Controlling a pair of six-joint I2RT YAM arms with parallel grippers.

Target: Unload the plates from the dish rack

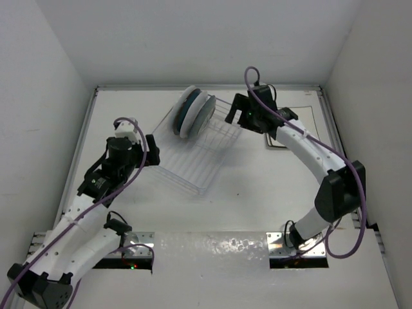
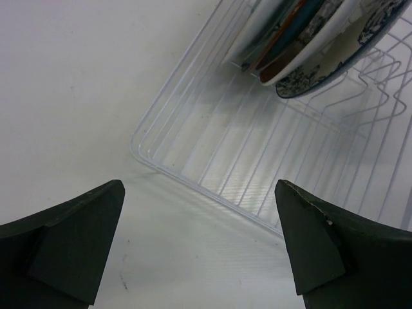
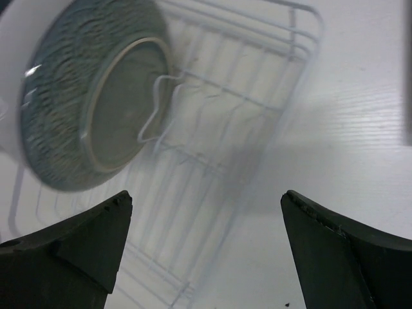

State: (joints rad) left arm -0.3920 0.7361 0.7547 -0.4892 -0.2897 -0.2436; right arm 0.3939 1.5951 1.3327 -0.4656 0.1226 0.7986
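Observation:
The white wire dish rack [image 1: 196, 151] lies at an angle in the middle of the table. Round plates [image 1: 193, 111] stand upright together at its far end. In the left wrist view the blue floral plate [image 2: 335, 61] leans beside the red-and-teal plate [image 2: 286, 38] in the rack [image 2: 257, 161]. In the right wrist view the grey-teal back of a round plate [image 3: 96, 96] shows in the rack [image 3: 251, 103]. My left gripper [image 1: 153, 149] [image 2: 199, 244] is open and empty at the rack's near-left corner. My right gripper [image 1: 233, 111] [image 3: 206, 251] is open and empty over the rack's far-right edge.
A square cream plate with a thin dark rim [image 1: 308, 117] lies flat on the table at the back right, partly hidden by my right arm. White walls close in the table at the left, back and right.

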